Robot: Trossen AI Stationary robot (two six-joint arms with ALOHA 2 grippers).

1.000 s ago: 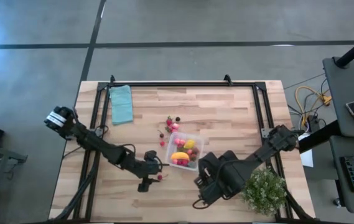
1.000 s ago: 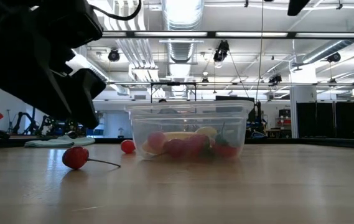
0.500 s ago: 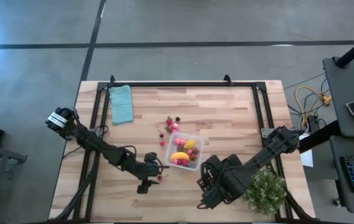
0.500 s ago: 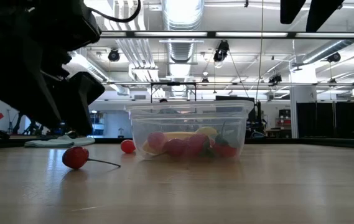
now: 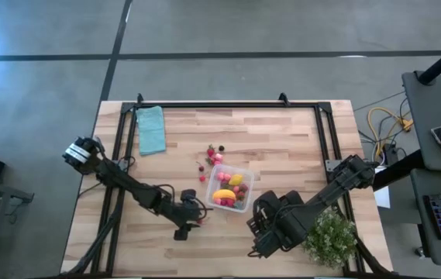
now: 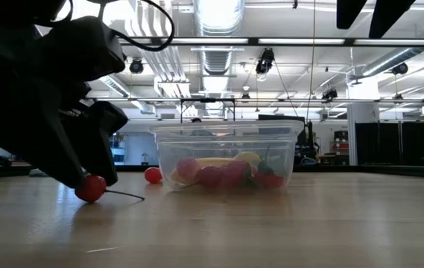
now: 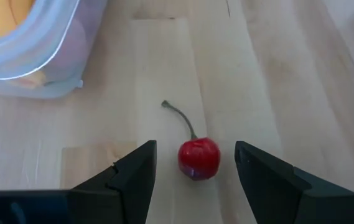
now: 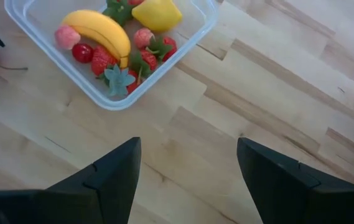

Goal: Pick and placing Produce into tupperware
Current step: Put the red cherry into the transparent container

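Clearly I'm partway through: from above, the tupperware (image 5: 230,188) just beyond my left gripper (image 5: 192,225) already holds a banana, a lemon and red pieces, while several bits of produce (image 5: 213,153) lie loose on the table past its far side. My right gripper (image 5: 260,225) waits near the tub's other side.

At table height, the cherry (image 6: 91,187) sits right at my dark fingers.

Through my left wrist, my fingers (image 7: 136,174) are spread wide, the cherry between them, untouched. Closing comes next, I judge.

Through my right wrist, open and empty.
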